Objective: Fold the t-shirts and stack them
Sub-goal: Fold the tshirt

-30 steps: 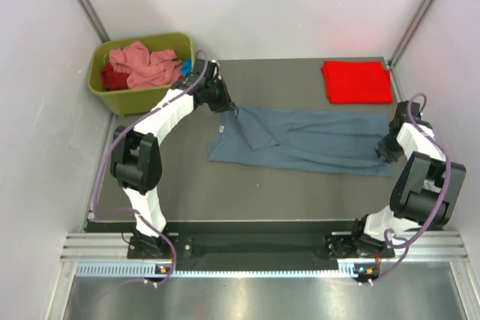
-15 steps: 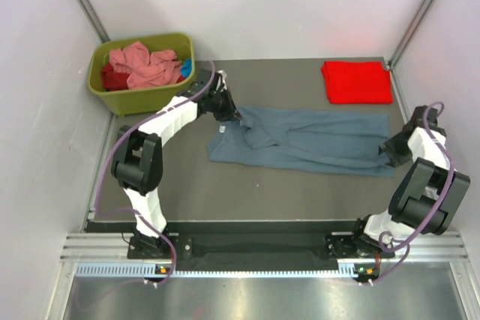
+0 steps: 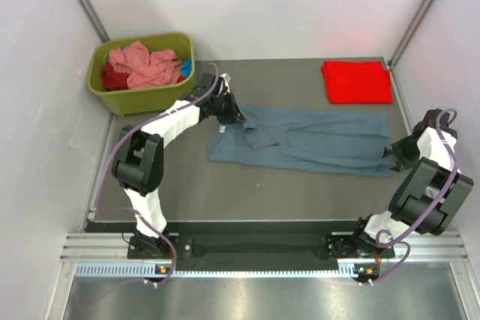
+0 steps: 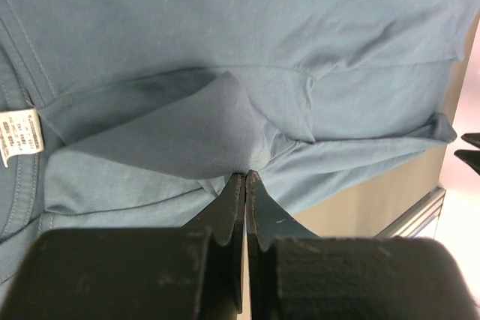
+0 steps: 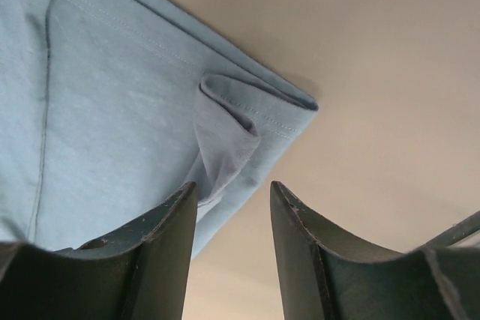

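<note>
The slate blue-grey t-shirt (image 3: 307, 140) lies spread lengthwise and rumpled between the two claws. Its neck end, with a small white label (image 4: 16, 134), is at the left claw (image 4: 245, 179), whose closed tips pinch a raised fold of the cloth. Its hem corner, curled over on itself, lies loose just ahead of the right claw (image 5: 232, 192), whose fingers stand parted. A bright red t-shirt (image 3: 357, 82) lies flat and neatly folded, well beyond the right claw. A salmon pink t-shirt (image 3: 142, 65) and a dark red one (image 3: 112, 78) sit crumpled together, well left of the left claw.
</note>
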You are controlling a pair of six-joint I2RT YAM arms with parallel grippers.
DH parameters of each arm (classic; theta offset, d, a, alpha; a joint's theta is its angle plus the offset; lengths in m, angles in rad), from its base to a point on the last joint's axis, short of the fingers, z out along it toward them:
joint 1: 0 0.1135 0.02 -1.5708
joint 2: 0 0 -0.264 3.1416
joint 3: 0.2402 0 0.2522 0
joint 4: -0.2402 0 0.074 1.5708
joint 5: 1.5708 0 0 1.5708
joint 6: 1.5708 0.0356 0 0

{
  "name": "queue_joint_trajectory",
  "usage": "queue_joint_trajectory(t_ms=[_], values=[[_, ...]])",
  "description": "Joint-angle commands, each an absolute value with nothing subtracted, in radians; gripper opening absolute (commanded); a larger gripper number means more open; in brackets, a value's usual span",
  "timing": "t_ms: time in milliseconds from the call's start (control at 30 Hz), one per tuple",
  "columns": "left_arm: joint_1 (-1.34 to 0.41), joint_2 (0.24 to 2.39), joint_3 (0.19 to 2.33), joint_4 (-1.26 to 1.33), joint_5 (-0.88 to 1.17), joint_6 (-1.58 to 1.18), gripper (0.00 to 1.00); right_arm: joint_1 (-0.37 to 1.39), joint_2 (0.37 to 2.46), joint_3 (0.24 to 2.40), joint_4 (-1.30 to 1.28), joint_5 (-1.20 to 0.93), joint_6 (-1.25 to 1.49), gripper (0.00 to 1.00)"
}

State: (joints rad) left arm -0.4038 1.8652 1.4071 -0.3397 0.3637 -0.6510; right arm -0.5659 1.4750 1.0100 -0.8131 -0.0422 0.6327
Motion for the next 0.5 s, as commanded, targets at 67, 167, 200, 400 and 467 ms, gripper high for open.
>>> queue_joint_trajectory(t_ms=[67,167,200,400,467], values=[[-0.405,1.821,1.39,-0.267,0.414,-0.638,0.0,-0.572,1.473,1.014,-0.827,-0.061,0.669,0.45],[-0.405,1.822,1.396,-0.256,0.423,-0.64,0.0,-0.572,1.454,0.989,-0.827,-0.078,0.702,0.45],[-0.406,1.822,1.397,-0.261,0.422,-0.635,0.0,-0.572,1.439,0.976,-0.827,-0.072,0.712,0.45],[-0.406,1.832,1.405,-0.258,0.446,-0.638,0.0,-0.571,1.407,0.914,-0.781,-0.04,0.778,0.45],[-0.407,1.83,1.41,-0.267,0.446,-0.637,0.0,-0.572,1.405,0.899,-0.758,-0.04,0.799,0.45]])
